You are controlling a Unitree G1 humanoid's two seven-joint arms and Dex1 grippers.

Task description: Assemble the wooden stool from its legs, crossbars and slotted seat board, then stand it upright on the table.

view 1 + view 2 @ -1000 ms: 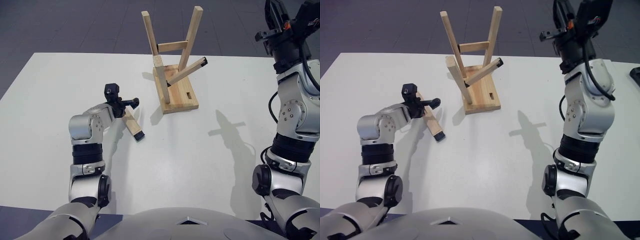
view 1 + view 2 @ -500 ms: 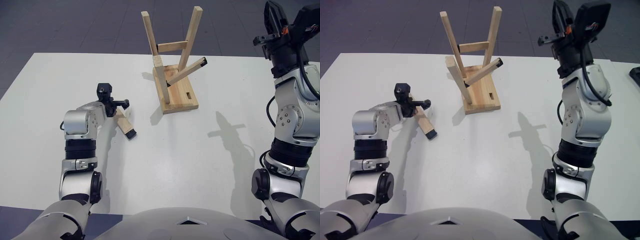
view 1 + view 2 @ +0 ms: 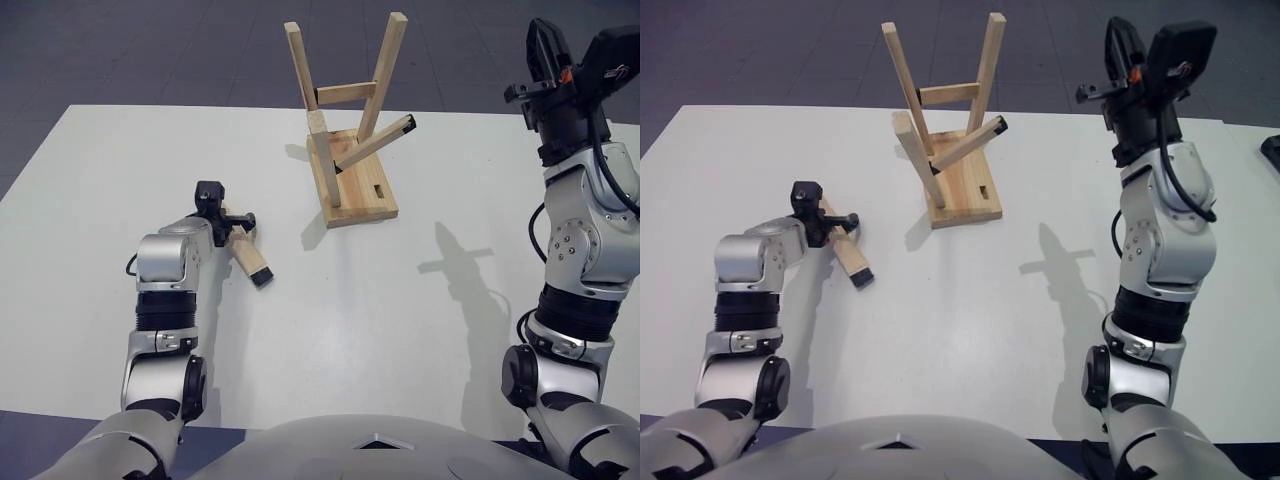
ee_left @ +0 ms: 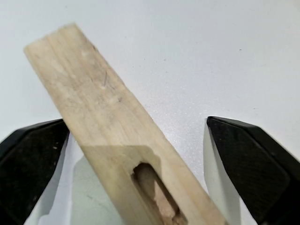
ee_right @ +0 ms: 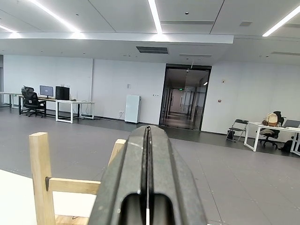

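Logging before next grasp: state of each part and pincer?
loose leg: flat on table, unfitted.
left pincer: open, around the loose leg.
stool: upside down, partly built.
slanted crossbar: joined to one leg, other end free.
right pincer: shut, empty, raised.

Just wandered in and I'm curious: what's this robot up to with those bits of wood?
It is building a wooden stool. The half-built stool rests upside down on the white table, its legs in the air. The left gripper sits open around a loose leg lying on the table. The right gripper is shut, empty and raised in the air.
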